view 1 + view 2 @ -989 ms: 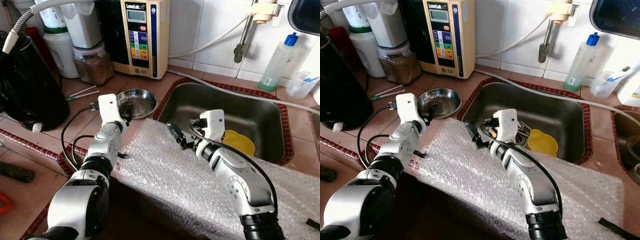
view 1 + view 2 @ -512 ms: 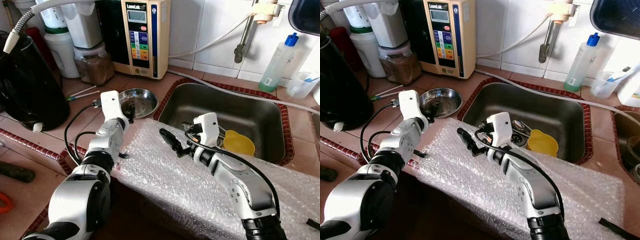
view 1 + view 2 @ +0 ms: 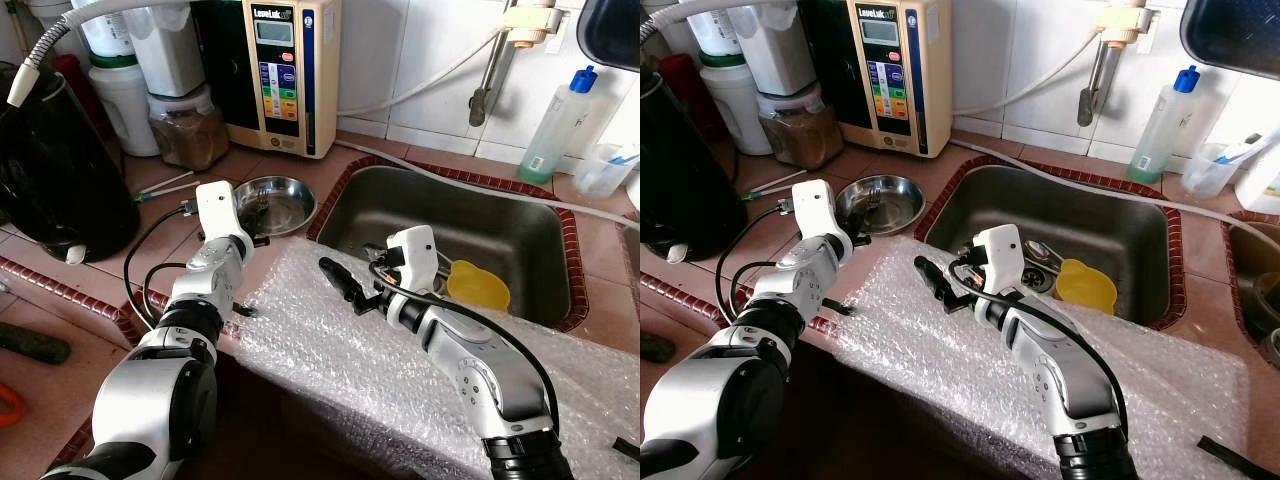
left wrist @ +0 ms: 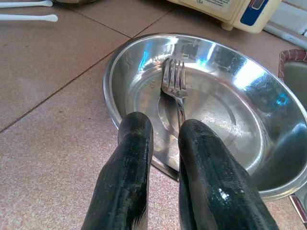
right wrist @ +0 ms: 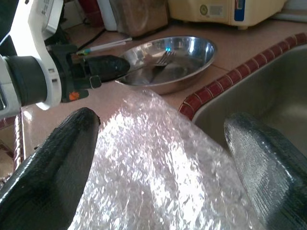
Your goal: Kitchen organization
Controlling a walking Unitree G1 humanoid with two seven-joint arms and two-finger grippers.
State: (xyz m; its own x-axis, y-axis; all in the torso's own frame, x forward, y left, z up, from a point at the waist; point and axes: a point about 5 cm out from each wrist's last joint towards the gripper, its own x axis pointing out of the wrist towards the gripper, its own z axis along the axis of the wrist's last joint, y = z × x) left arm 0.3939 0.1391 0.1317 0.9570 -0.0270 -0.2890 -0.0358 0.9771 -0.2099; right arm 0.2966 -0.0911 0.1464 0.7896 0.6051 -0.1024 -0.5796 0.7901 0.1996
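Note:
A steel bowl [image 3: 297, 216] sits on the tiled counter left of the sink, with a fork [image 4: 173, 79] lying in it. My left gripper [image 4: 163, 139] is at the bowl's near rim. Its fingers are a little apart and the fork's handle runs in between them. My right gripper [image 3: 345, 285] hovers low over a sheet of bubble wrap [image 3: 330, 350] at the sink's near left corner. It is open wide, its fingers [image 5: 53, 163] holding nothing.
The steel sink [image 3: 520, 215] holds a yellow item [image 3: 478, 285] and some cutlery. A black kettle [image 3: 50, 170], jars, a water machine [image 3: 285, 70] and a soap bottle [image 3: 555, 125] line the back. Two thin sticks [image 3: 165, 185] lie by the bowl.
My right gripper swung left from the sink's edge to over the bubble wrap, then held still. My left gripper barely moved at the bowl's near rim.

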